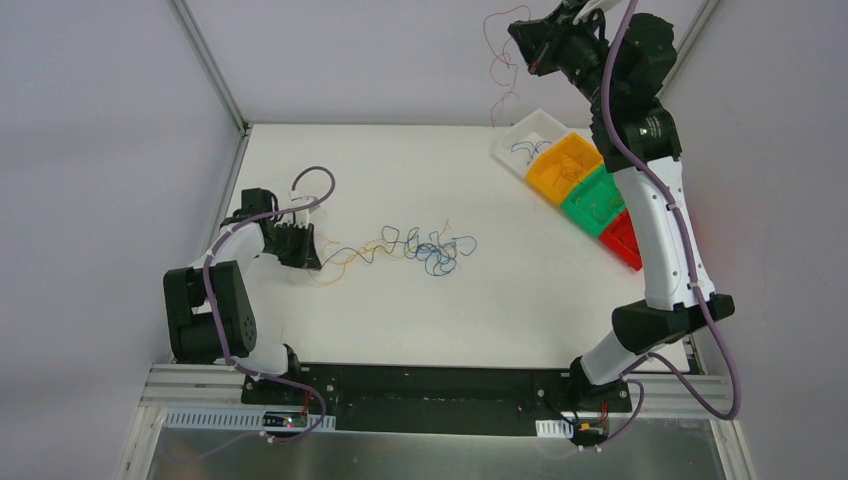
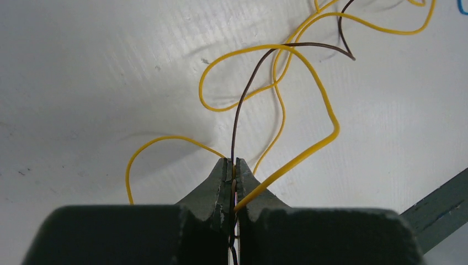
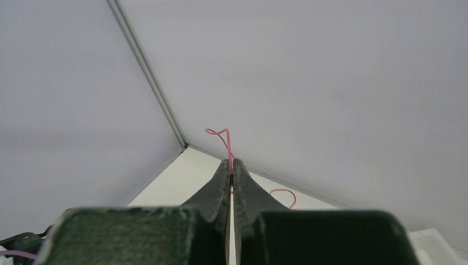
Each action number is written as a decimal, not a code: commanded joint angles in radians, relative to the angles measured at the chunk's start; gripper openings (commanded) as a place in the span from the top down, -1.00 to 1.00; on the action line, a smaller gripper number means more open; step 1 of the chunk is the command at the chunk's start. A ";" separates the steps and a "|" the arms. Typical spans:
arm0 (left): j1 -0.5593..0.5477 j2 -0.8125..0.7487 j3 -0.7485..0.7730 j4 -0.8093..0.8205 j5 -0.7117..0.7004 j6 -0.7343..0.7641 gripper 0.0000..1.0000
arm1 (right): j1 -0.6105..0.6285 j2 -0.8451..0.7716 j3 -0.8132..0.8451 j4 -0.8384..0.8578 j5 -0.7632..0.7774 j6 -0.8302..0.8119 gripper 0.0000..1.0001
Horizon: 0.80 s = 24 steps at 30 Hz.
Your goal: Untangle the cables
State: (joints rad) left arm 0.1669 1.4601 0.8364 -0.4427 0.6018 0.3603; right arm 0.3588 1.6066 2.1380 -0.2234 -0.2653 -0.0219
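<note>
Aloft, right tool point(image 3: 232, 163) pinching pink cable point(image 3: 228, 146)

The cables point(image 1: 425, 248) lie mid-tabletop point(image 1: 400, 320), left end in the left hand point(image 1: 315, 262); back right, a single cable point(image 1: 503, 72) hangs from the right hand point(image 1: 521, 36) by the bins point(image 1: 545, 126).

A flat white table point(image 1: 400, 330) fills the middle. At its far right corner, four little plastic boxes sit touching in a slanted row: white point(image 1: 545, 124), orange point(image 1: 580, 160), green point(image 1: 605, 190) and red point(image 1: 625, 245). A thin silver metal pole point(image 1: 210, 65) stands at the far left corner.
</note>
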 commanded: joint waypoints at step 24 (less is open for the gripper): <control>-0.039 0.080 0.197 -0.102 0.072 -0.119 0.41 | -0.437 -0.084 -0.421 -0.023 -0.081 -0.080 1.00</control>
State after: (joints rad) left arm 0.1318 1.5249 0.9844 -0.5251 0.6506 0.2577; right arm -0.0299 1.5219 1.7451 -0.2893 -0.3153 -0.0784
